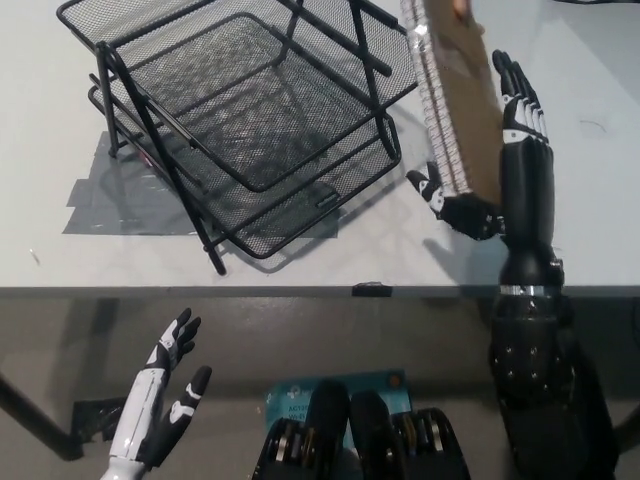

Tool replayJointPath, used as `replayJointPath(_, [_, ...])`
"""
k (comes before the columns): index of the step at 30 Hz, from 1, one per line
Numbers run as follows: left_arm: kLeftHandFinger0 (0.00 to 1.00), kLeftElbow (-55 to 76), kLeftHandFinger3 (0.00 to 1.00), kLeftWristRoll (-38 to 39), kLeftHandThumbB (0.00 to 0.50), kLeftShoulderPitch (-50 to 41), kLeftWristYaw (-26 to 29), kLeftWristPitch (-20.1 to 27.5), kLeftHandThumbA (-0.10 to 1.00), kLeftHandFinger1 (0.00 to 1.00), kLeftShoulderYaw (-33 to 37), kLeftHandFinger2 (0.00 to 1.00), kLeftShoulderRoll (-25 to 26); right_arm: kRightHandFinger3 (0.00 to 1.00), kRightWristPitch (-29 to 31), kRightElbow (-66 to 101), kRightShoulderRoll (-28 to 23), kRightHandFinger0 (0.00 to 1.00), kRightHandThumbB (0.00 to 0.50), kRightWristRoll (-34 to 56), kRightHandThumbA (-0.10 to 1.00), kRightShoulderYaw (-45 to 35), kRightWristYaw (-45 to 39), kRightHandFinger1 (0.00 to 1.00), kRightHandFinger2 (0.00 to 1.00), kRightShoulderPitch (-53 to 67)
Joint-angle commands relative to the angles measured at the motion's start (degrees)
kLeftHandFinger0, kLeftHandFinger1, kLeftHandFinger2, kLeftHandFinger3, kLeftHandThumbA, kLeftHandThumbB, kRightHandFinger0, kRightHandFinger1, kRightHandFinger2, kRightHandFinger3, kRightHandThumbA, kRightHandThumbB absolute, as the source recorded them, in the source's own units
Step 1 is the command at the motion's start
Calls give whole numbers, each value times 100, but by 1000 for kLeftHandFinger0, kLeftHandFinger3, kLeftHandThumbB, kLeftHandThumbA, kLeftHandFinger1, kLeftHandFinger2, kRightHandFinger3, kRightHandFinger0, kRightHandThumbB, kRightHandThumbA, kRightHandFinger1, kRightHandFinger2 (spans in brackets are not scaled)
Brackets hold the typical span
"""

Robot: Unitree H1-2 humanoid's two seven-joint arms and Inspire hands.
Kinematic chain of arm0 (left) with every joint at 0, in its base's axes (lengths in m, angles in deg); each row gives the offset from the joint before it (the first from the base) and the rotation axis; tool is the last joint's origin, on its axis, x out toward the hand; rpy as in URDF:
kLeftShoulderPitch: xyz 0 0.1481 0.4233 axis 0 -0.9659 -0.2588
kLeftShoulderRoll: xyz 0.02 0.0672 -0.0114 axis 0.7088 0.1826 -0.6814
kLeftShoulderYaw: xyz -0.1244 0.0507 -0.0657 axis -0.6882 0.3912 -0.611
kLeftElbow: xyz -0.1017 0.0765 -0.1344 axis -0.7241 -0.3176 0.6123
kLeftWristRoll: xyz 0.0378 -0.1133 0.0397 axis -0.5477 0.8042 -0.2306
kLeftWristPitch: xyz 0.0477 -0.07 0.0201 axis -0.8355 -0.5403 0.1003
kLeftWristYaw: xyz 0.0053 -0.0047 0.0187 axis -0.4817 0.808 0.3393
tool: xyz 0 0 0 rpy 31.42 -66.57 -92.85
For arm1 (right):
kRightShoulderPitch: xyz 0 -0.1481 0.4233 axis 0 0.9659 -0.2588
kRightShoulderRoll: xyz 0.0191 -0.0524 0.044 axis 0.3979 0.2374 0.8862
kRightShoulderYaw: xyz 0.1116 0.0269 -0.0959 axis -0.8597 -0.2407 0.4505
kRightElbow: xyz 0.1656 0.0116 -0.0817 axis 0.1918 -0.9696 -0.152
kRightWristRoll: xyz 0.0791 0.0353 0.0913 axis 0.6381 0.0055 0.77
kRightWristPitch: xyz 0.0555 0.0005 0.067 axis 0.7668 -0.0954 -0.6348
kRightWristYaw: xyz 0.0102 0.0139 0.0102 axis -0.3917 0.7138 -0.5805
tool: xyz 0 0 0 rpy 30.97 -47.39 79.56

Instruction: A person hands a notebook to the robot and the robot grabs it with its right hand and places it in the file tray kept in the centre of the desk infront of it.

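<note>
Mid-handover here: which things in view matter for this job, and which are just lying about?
In the job:
- notebook, held out by a person's hand
- right hand, open around the notebook, not closed on it
- file tray

Lying about:
- grey tape under the tray
- left hand, open, resting below the desk edge

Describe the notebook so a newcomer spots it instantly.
Start at the black mesh file tray on the white desk. Just right of it, the notebook stands tilted against the open right hand. It is the only brown thing, with a pale spiral edge.

white left hand, black white-knuckled right hand.
</note>
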Motion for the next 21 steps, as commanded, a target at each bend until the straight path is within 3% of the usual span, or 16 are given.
replayJointPath(1, [1000,210,1000,-45,256,93,25,115,861,1000,17,1000,35,1000,-20,-462,-103,1000,219,-13,1000,-103,579,1000,1000,-689])
replayJointPath(9, [1000,208,1000,-46,253,120,9,113,863,1000,45,1000,30,1000,-40,-1268,-233,1000,222,-237,1000,78,1072,1000,1000,-1194])
replayJointPath(10, [1000,204,1000,-68,252,125,17,141,864,1000,48,1000,35,1000,-31,-1416,-215,1000,185,-273,995,60,1328,1000,1000,-1242])
replayJointPath(12, [1000,204,1000,-80,250,131,21,146,864,1000,55,1000,36,1000,-29,-1474,-221,1000,195,-271,976,70,1446,1000,1000,-1263])
replayJointPath(13, [1000,210,1000,-66,250,141,16,134,865,1000,56,1000,35,1000,182,-1616,-224,1000,159,-163,921,29,1620,1000,1000,-1314])
replayJointPath(14, [1000,212,1000,-66,247,149,18,132,867,1000,54,1000,37,957,441,-1704,-243,759,59,-39,868,-5,1723,770,811,-1346])
replayJointPath(15, [1000,239,1000,-61,248,151,11,92,868,1000,44,1000,49,348,597,-1588,-224,201,33,26,945,-43,1837,154,162,-1307])
replayJointPath(16, [1000,240,1000,-64,253,193,8,68,868,1000,34,1000,66,114,618,-1510,-201,40,40,27,1000,-57,1923,31,32,-1306])
replayJointPath(17, [1000,206,1000,-46,255,230,13,89,863,1000,29,1000,63,5,676,-1469,-195,2,34,20,1000,-50,2001,1,1,-1312])
replayJointPath(19, [1000,195,1000,-7,263,229,15,67,858,1000,21,1000,48,0,711,-1323,-159,0,46,29,1000,-50,2103,0,0,-1285])
replayJointPath(21, [1000,205,1000,-42,260,214,13,73,860,1000,29,1000,62,0,778,-1154,-118,0,1,129,1000,-64,2144,0,0,-1258])
